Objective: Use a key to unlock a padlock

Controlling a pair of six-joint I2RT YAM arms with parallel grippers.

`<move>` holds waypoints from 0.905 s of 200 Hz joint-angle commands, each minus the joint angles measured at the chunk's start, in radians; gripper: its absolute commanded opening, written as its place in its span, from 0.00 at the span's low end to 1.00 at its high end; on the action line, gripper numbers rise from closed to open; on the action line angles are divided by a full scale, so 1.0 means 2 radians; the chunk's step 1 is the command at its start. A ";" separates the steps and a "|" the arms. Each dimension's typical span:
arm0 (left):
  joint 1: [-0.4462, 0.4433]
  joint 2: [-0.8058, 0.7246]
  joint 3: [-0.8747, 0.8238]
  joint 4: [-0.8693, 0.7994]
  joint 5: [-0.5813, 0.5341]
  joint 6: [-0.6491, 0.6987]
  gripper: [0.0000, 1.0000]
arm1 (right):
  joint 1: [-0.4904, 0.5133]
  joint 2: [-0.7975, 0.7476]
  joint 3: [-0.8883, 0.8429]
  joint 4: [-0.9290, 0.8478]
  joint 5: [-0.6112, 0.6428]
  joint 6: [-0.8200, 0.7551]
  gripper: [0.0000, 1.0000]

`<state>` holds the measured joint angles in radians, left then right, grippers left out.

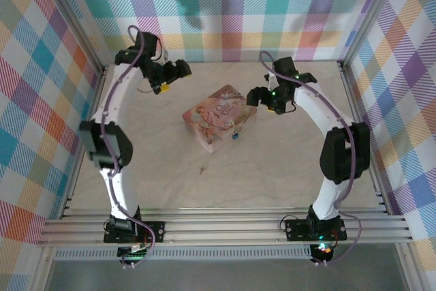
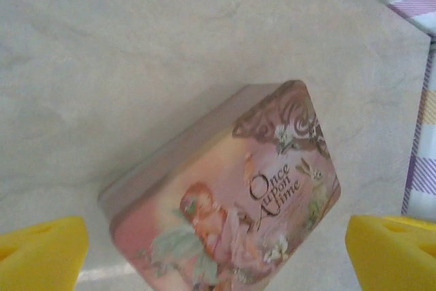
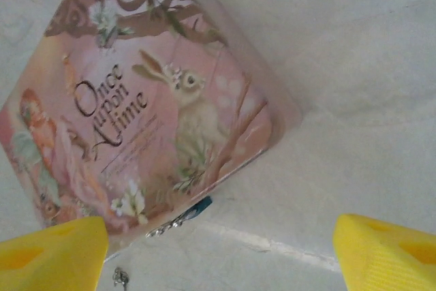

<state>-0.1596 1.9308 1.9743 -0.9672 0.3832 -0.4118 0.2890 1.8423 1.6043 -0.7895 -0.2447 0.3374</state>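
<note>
Left hand (image 1: 174,78), right hand (image 1: 264,102) wide — pink box (image 1: 219,117) between, padlock (image 1: 235,135) against it, key (image 1: 202,170) apart

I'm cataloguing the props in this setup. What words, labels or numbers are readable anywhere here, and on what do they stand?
"Once Upon a Time": dark script on the lid of the pink box, left of the rabbit picture.
Fine print just under that title: too small and blurred to read.
No other text can be made out in these views.
</note>
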 commanded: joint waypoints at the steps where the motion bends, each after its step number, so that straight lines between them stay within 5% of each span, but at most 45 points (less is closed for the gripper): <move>1: -0.014 -0.065 -0.141 0.042 0.031 -0.043 0.94 | -0.006 0.043 0.050 -0.037 -0.028 -0.034 0.86; 31: -0.022 -0.158 -0.325 0.167 0.061 -0.129 0.90 | -0.012 0.096 0.109 -0.047 -0.039 -0.043 0.86; 62: -0.053 -0.179 -0.398 0.237 0.085 -0.169 0.87 | -0.012 0.132 0.138 -0.045 -0.070 -0.040 0.83; 95: -0.091 -0.151 -0.407 0.267 0.086 -0.190 0.84 | -0.011 0.147 0.129 -0.027 -0.100 -0.026 0.78; 127: -0.107 -0.106 -0.399 0.309 0.087 -0.216 0.79 | -0.010 0.145 0.107 -0.021 -0.124 -0.021 0.63; 181: -0.119 0.020 -0.263 0.239 0.097 -0.175 0.68 | -0.010 0.092 -0.002 -0.002 -0.109 -0.018 0.59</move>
<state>-0.3702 1.8645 1.3048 -0.4805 0.5392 -0.8139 0.2409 2.0964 1.6978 -0.7635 -0.4110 0.2909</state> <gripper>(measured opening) 0.695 0.585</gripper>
